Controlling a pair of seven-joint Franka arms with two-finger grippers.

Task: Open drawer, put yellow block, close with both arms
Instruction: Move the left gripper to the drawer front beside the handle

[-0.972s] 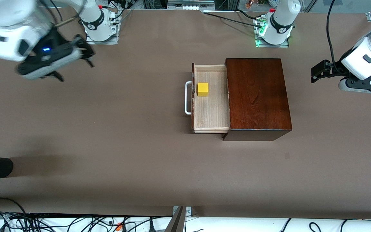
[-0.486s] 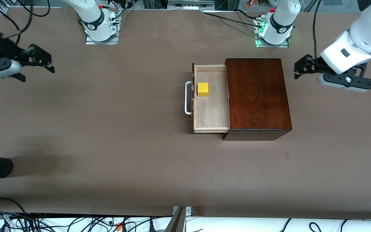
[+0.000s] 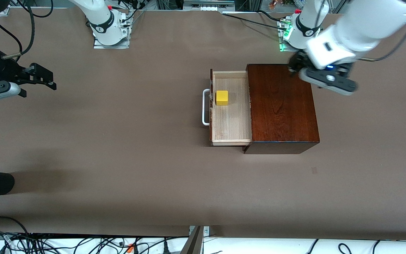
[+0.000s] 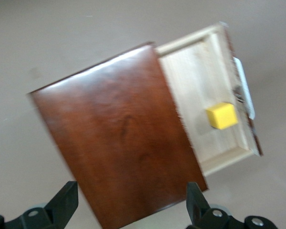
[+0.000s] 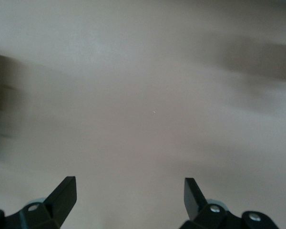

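The table is bare brown apart from the box, which sits toward the left arm's end with its drawer pulled out toward the right arm's end. The block is already in the drawer tray, just beside the front panel where the handle is fixed. So the step in hand looks like the close. The left gripper hangs over the box's corner nearest its own base, and its wrist view shows the fingers spread wide with nothing between them. The right gripper is out over bare table at its own end, well apart from the drawer, fingers also spread and empty. To do this well, the left arm should probably go round and push the drawer front square and slow, while the right arm stays back at its own end. An off-centre shove could jam the tray.
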